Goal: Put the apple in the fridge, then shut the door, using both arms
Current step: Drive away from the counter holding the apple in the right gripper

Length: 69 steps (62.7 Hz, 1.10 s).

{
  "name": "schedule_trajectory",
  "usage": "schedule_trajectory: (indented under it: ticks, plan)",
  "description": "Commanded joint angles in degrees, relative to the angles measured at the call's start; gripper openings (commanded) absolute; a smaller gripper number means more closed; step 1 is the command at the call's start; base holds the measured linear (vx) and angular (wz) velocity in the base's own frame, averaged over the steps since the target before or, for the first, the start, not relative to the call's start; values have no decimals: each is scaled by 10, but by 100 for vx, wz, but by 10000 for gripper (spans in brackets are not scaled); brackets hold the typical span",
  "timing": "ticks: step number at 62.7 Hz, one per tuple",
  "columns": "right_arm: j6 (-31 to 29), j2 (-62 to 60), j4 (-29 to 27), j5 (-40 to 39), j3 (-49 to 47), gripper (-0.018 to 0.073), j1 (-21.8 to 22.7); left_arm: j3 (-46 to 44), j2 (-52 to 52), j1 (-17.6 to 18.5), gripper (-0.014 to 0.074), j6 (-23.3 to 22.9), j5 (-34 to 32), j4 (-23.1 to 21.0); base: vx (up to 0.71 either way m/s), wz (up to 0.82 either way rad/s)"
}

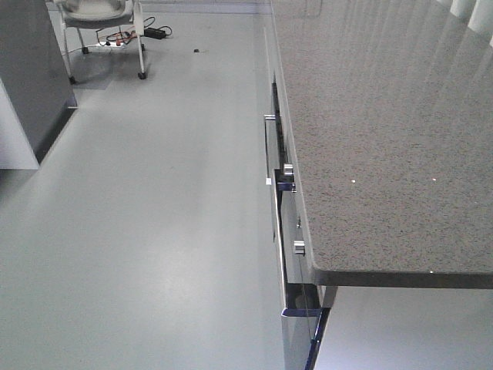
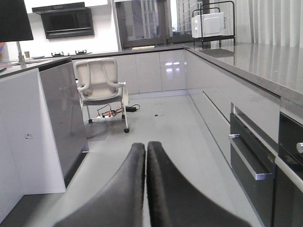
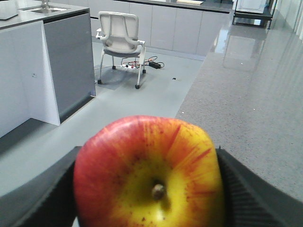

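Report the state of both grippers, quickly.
The left gripper: closed, holding nothing.
The right gripper: closed on the apple.

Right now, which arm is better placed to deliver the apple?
Right. Its jaws are clamped on either side of the apple, stem end facing the wrist camera. The left arm's jaws are shut together on nothing, so that arm would probably need a handover first.

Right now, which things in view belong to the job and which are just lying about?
Job: apple, in the right claw; left claw, shut and empty. No fridge in view.
Lying about: chair, cables, microwave, counter.
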State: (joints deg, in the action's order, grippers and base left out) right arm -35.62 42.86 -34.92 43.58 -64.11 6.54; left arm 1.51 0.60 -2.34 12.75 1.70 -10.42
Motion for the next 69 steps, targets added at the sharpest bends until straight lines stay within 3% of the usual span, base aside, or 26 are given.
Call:
schedule_trajectory:
  ticks: [1,22,69]
  plan:
    - [-5,-1,-18,-42,-14,-6,1,12,9,1,-6,-1,-43,-2,-1,11]
    - [-5,-1,-18,-42,-14,-6,1,12,9,1,-6,-1,-43,-2,-2,29]
    - [-5,-1,-18,-42,-14,-6,1,12,9,1,-6,-1,-43,-2,-3,55]
